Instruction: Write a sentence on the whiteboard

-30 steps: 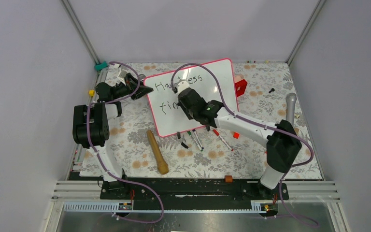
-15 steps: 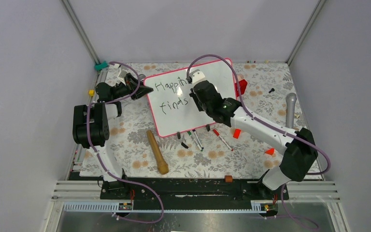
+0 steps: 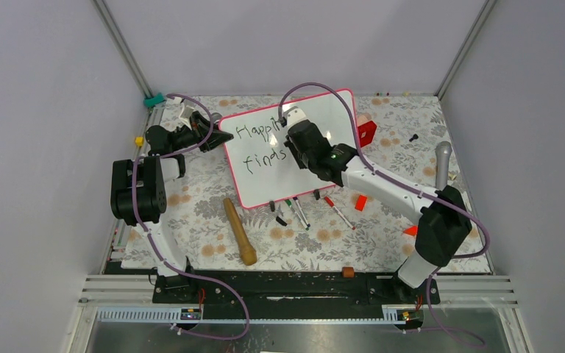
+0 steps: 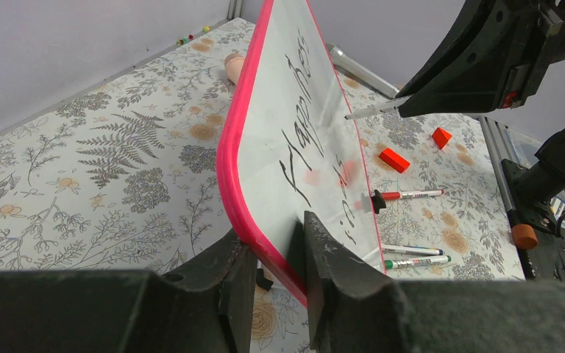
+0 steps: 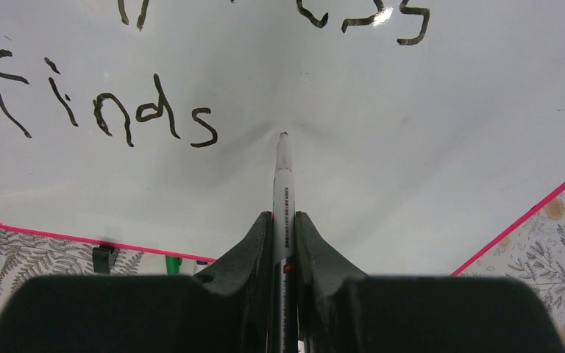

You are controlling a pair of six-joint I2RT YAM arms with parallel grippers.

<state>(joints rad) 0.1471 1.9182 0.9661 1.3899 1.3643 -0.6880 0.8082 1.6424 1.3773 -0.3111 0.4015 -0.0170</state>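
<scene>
Whiteboard [image 3: 254, 184]: rim pinched in left gripper [image 4: 272, 257]. Sentence [image 3: 265, 158] stood at "Happiness finds". Right gripper [image 5: 283, 218], clamped on marker [image 5: 283, 184], had moved clear of "finds"; third word judged next.

Soft, even light fills the enclosure from above. The top view is bright and sharp, with only faint shadows on the table [image 3: 191, 213] beneath the arms. The glossy whiteboard [image 5: 427, 147] shows a small white glare spot near the top of the right wrist view, and a pale grey shadow fans around the marker [image 5: 284, 184] tip. Close to the lenses, the left gripper [image 4: 276, 246] and right gripper [image 5: 283, 220] look dark and slightly soft.
</scene>
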